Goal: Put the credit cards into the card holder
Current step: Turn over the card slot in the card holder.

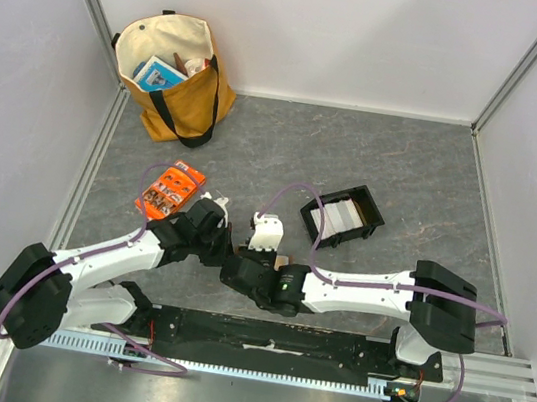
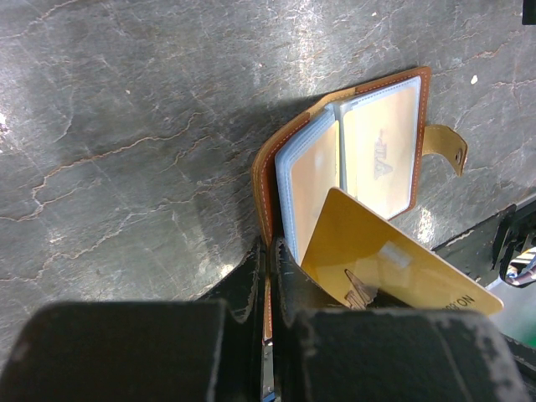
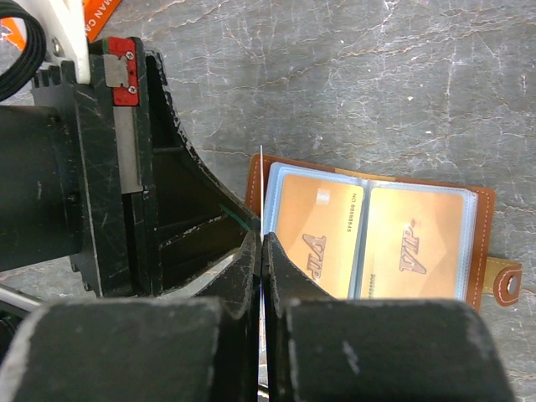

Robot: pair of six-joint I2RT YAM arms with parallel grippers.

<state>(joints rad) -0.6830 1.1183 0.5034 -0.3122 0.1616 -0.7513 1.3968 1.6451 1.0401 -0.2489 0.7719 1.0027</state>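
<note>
The tan-brown card holder (image 2: 266,172) lies open on the grey table, and its clear sleeves hold gold cards. My left gripper (image 2: 272,251) is shut on the edge of its leather cover. My right gripper (image 3: 261,239) is shut on a thin card (image 3: 261,180) seen edge-on at the holder's (image 3: 484,243) left rim. In the left wrist view this card is gold (image 2: 385,255), tilted, with a corner at the sleeves. In the top view both grippers (image 1: 227,243) (image 1: 241,266) meet over the holder (image 1: 283,261), which is mostly hidden. Pale cards (image 1: 337,218) lie in a tray.
A black open tray (image 1: 370,202) stands right of centre. An orange printed packet (image 1: 169,191) lies to the left. A yellow tote bag (image 1: 172,70) stands at the back left. White walls enclose the table, and a metal rail (image 1: 267,347) runs along the near edge.
</note>
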